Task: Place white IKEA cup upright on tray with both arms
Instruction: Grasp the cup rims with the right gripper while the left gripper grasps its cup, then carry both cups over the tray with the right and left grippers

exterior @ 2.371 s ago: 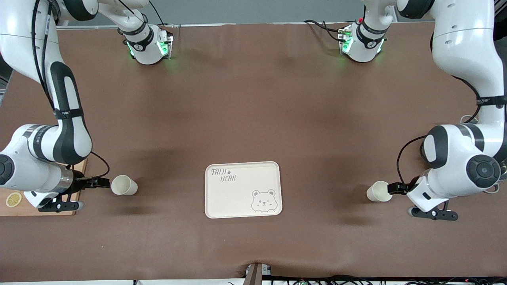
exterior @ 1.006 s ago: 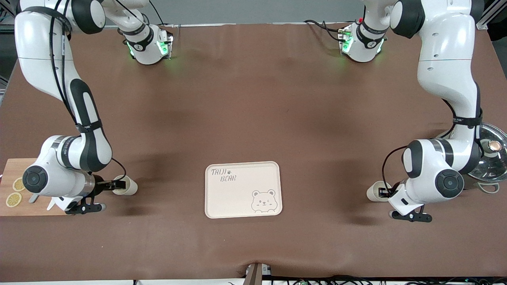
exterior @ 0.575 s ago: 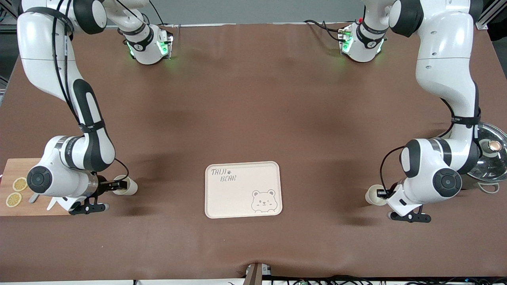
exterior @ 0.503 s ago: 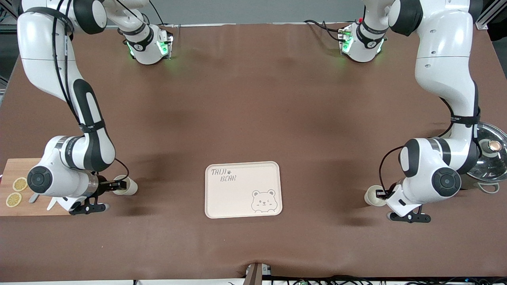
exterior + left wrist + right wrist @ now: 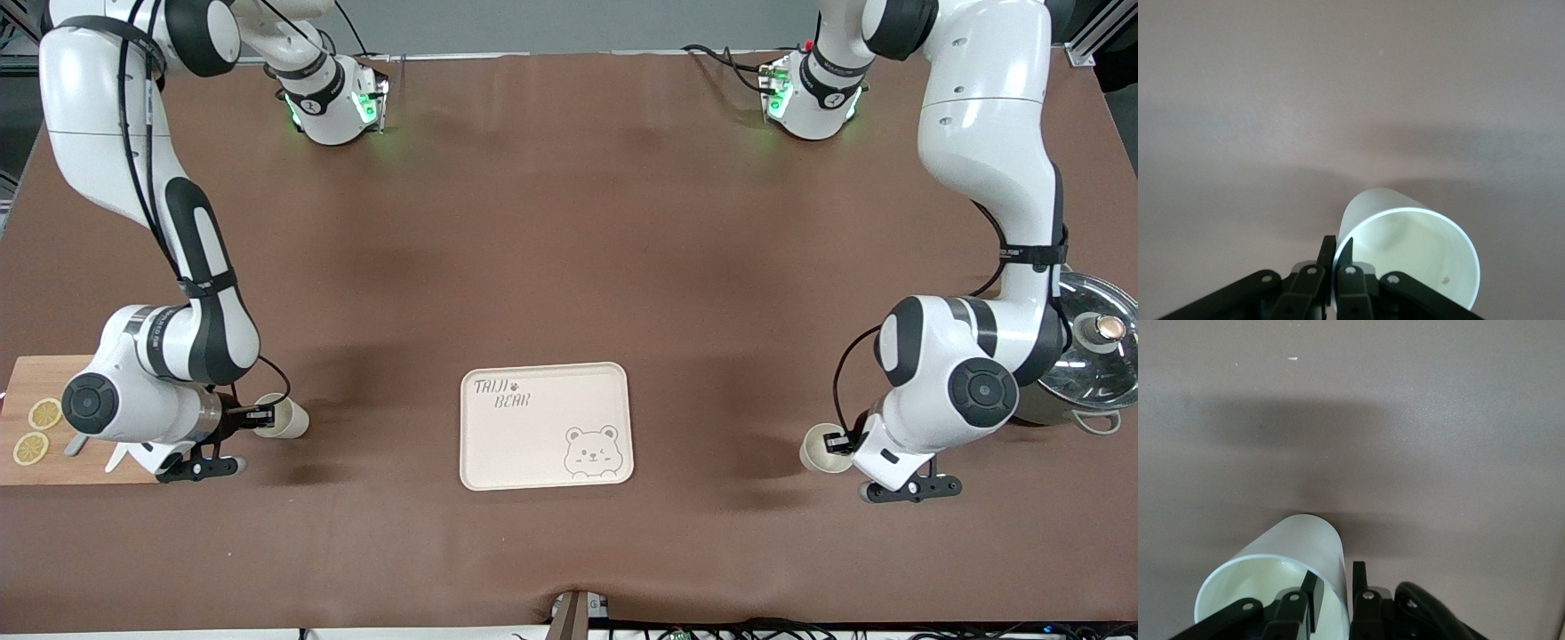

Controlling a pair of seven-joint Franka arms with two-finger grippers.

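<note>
The cream "TAIJI BEAR" tray (image 5: 533,444) lies near the front middle of the table. One white cup (image 5: 813,449) is held just above the table toward the left arm's end. My left gripper (image 5: 834,442) is shut on its rim, and the left wrist view shows the fingers (image 5: 1337,248) pinching the cup (image 5: 1405,230) wall. A second white cup (image 5: 290,420) lies on its side toward the right arm's end. My right gripper (image 5: 264,415) is closing. In the right wrist view it (image 5: 1336,590) straddles the cup (image 5: 1298,543) wall, one finger inside and one outside.
A wooden cutting board (image 5: 36,467) with lemon slices (image 5: 42,414) lies under the right arm's wrist at the table end. A steel pot with a glass lid (image 5: 1095,356) stands at the left arm's end. Brown cloth covers the table.
Both grippers closed in on the cup mouths. My right gripper then started closing on its cup. The left arm is moving its cup toward the tray.
</note>
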